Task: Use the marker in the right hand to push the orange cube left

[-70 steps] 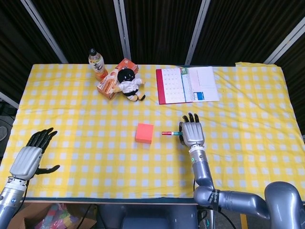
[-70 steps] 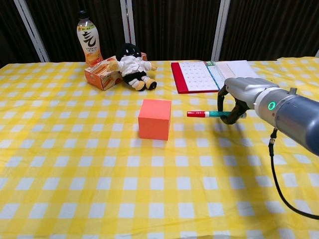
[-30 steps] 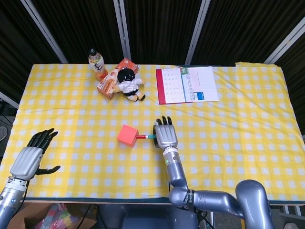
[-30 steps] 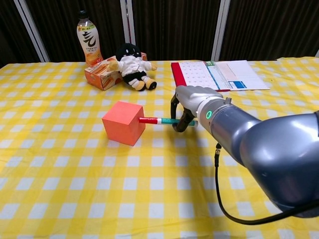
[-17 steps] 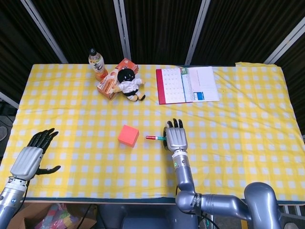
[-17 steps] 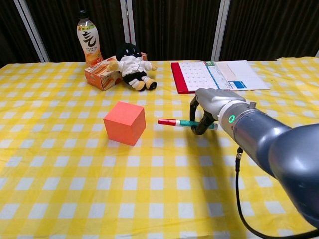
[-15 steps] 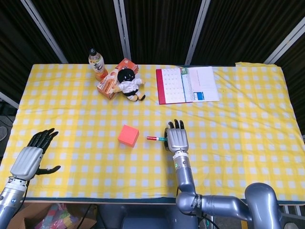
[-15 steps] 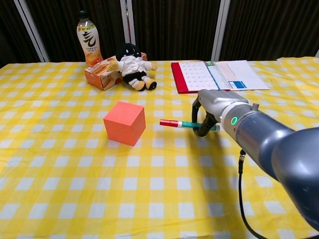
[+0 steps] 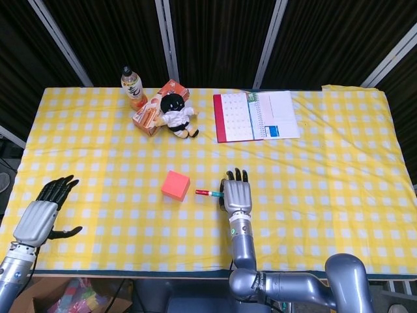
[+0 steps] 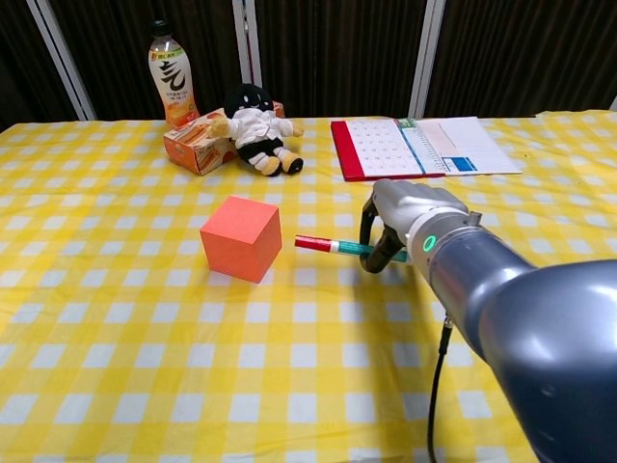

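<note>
The right hand (image 10: 400,227) hovers over the yellow checked tabletop (image 10: 145,386), its fingers (image 10: 371,224) curled tight around a green marker (image 10: 337,247) whose red cap points left at the orange cube (image 10: 241,237). The cap sits just beside the cube's right face, with a slight gap apparently between them. The pushing step seems in hand; next the tip must meet the face and press leftward. The left hand (image 9: 40,218) rests open, far left.

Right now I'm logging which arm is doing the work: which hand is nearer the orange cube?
Right. The right hand sits just right of the orange cube, marker pointed at it; the left hand rests far off at the table's left edge.
</note>
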